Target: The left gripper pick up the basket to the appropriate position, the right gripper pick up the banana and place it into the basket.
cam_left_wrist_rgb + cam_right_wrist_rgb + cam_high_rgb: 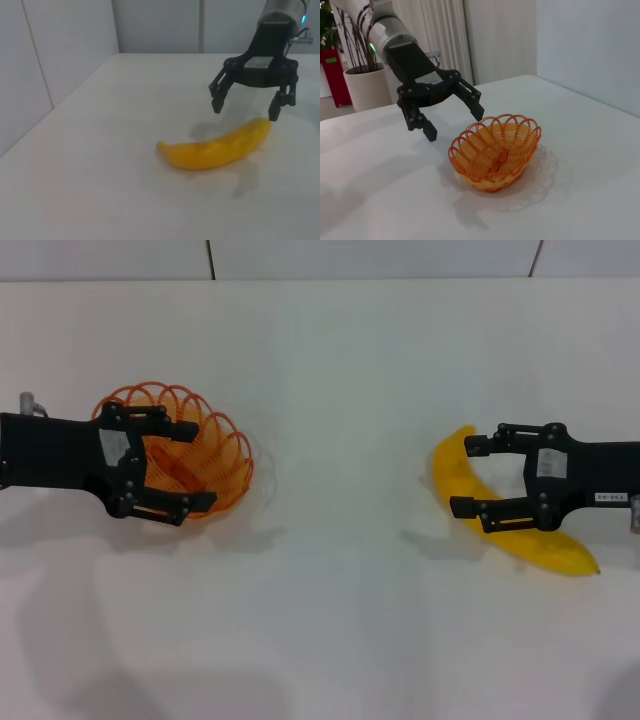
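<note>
The orange wire basket (225, 455) stands on the white table at the left. My left gripper (195, 465) is open and hovers over the basket's left part, one finger on each side. In the right wrist view the left gripper (455, 125) hangs just above the basket (495, 150) rim without touching it. The yellow banana (545, 545) lies on the table at the right. My right gripper (465, 476) is open above the banana's far end. In the left wrist view the right gripper (245, 107) hovers above one end of the banana (215, 147).
The white table (330, 590) stretches between the two arms. Its far edge meets a panelled wall (370, 258). A potted plant (367, 85) stands beyond the table behind the left arm.
</note>
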Robot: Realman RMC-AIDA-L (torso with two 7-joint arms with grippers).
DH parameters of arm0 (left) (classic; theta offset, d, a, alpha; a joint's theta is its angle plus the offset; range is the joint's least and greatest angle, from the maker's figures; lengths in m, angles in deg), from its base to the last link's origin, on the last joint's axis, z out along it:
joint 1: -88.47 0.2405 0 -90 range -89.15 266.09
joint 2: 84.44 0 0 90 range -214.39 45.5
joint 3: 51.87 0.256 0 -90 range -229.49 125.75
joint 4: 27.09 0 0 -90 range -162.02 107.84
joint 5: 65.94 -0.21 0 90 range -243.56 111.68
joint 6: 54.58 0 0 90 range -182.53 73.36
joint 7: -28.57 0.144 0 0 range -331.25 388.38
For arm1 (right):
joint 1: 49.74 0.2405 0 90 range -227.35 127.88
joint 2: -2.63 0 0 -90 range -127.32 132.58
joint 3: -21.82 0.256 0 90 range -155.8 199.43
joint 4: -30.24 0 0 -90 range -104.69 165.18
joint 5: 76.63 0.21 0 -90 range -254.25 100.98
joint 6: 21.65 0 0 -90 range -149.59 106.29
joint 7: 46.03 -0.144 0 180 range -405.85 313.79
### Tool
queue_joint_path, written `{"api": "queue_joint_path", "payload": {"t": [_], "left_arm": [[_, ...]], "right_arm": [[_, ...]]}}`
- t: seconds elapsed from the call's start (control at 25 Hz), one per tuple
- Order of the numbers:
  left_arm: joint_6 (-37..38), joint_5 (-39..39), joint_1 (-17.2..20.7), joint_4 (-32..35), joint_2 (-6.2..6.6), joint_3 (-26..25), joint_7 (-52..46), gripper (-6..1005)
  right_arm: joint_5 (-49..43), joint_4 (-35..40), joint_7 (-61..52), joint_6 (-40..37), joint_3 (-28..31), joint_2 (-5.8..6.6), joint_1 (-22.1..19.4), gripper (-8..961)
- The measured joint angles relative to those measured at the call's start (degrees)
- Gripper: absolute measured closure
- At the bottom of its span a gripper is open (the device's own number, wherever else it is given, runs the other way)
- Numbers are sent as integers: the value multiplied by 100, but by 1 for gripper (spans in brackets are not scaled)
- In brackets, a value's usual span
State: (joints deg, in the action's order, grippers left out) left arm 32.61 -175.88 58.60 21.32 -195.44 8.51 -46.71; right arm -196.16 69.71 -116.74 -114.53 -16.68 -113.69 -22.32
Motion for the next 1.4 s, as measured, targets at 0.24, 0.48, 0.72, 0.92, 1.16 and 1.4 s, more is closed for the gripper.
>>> {"api": "queue_joint_path", "payload": {"t": [0.24, 0.48, 0.72, 0.92, 1.16, 1.4], "left_arm": [[-1, 19, -5, 2, -20, 0, 31, 109], [-1, 28, -1, 7, -34, -34, 31, 113], [0, 19, -17, 321, -87, -593, -478, 116], [-149, -222, -137, 1160, 67, -1170, -2316, 119], [-249, -1046, -706, 1280, 505, -1096, -3965, 122], [-323, -2041, -1209, 573, 623, -1090, -4248, 126]], "right_arm": [[0, -28, 38, 66, 0, -5, 3, 92], [1, -37, 45, 69, 0, -10, 9, 92], [1, -54, 54, 105, 0, -13, 9, 92], [2, -55, 56, 120, 0, -13, 17, 92], [0, -56, 58, 130, -7, -16, 50, 92], [0, -62, 57, 130, -100, -24, 85, 92]]}}
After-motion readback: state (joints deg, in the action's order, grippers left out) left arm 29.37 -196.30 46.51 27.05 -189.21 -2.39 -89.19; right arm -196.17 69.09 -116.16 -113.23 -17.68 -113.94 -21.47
